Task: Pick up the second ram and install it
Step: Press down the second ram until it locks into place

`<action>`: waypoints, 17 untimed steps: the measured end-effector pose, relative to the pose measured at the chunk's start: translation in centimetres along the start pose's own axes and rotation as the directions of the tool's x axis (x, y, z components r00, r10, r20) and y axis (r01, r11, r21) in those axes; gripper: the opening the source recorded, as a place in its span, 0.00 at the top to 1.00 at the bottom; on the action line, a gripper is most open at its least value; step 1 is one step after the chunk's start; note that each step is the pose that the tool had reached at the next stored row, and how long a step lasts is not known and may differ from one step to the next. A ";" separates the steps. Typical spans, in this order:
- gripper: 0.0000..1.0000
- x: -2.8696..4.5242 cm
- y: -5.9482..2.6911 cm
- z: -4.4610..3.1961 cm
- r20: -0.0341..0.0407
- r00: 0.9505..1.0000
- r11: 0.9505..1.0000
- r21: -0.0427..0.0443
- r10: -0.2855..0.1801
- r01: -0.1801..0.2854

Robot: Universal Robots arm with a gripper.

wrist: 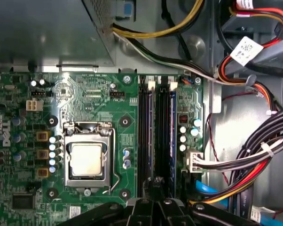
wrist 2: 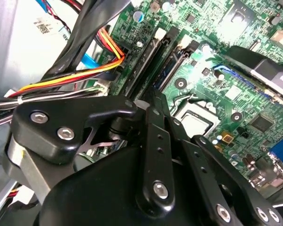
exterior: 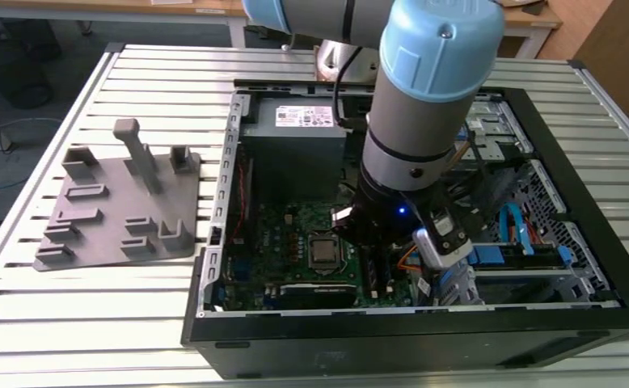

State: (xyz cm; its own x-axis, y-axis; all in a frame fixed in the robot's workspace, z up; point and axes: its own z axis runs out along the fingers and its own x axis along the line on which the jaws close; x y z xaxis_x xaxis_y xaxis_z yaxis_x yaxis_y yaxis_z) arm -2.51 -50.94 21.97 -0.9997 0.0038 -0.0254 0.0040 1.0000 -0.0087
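In the exterior view a grey fixture (exterior: 120, 202) lies at 9 o'clock of the open case (exterior: 423, 331). The gripper (wrist: 156, 186) hangs at 3 o'clock of the CPU socket (exterior: 326, 252), its opening impossible to tell. The second ram (wrist: 173, 125) stands in a motherboard slot just beneath it.

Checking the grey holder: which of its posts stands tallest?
The slim capped post in the grey holder's far half; it rises well above the others, which are low blocks.
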 end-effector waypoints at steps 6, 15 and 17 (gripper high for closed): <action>0.89 0.00 0.01 0.38 0.000 1.000 1.000 0.004 0.000 0.000; 0.89 -0.02 1.34 -0.92 0.001 1.000 1.000 0.004 0.000 0.000; 0.89 -0.02 2.28 -0.93 0.001 1.000 1.000 0.004 0.000 0.000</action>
State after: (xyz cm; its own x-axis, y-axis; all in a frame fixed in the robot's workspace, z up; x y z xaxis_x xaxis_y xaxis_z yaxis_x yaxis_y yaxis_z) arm -2.50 -48.65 22.88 -0.9996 0.0036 -0.0266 0.0040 0.9999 -0.0130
